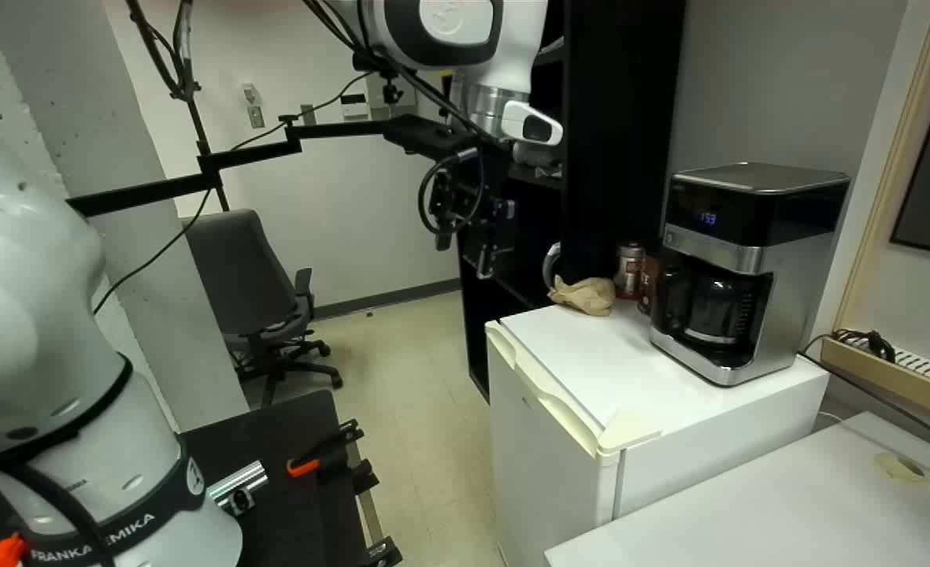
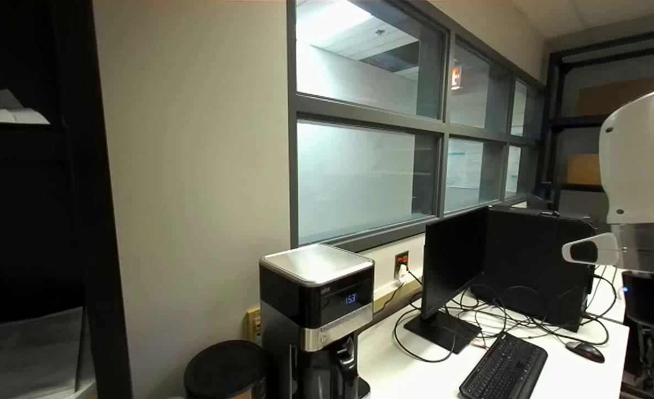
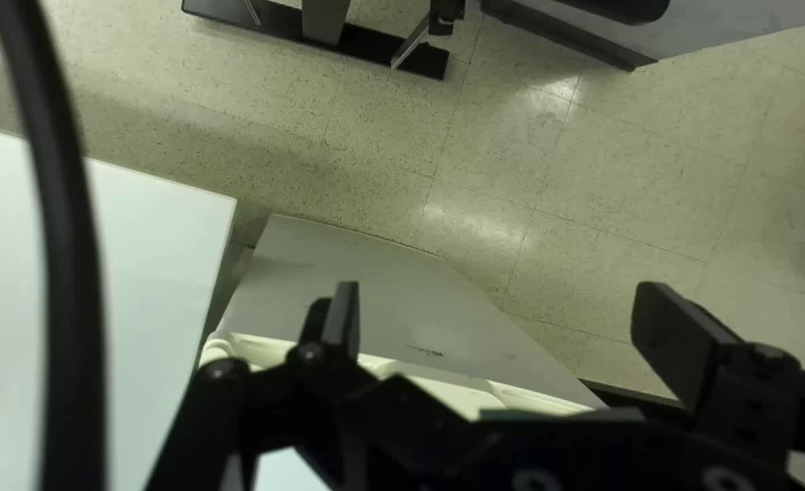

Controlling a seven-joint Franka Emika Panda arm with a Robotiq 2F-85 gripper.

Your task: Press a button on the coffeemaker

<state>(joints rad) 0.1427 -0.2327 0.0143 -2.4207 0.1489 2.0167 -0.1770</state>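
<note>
The coffeemaker [image 1: 799, 276] is a boxy black and silver machine with a lit clock display. It stands upright on the white mini fridge in an exterior view; its upper part also shows in an exterior view [image 2: 315, 299]. A silver band [image 1: 716, 248] under the display has a small round mark at its end; individual buttons are too small to tell. A dark glass carafe [image 1: 713, 307] sits inside. My gripper [image 1: 465, 256] hangs in the air, well apart from the coffeemaker, pointing down. In the wrist view my gripper [image 3: 497, 300] is open with nothing between its fingers. The coffeemaker is out of the wrist view.
The mini fridge [image 1: 590, 354] carries a crumpled brown bag [image 1: 583, 295], a can [image 1: 630, 268] and a mug handle [image 1: 551, 268]. A black shelf [image 1: 614, 118] stands behind. A white desk [image 1: 787, 496] adjoins the fridge. A monitor [image 2: 454, 260] and keyboard [image 2: 504, 366] stand on a desk.
</note>
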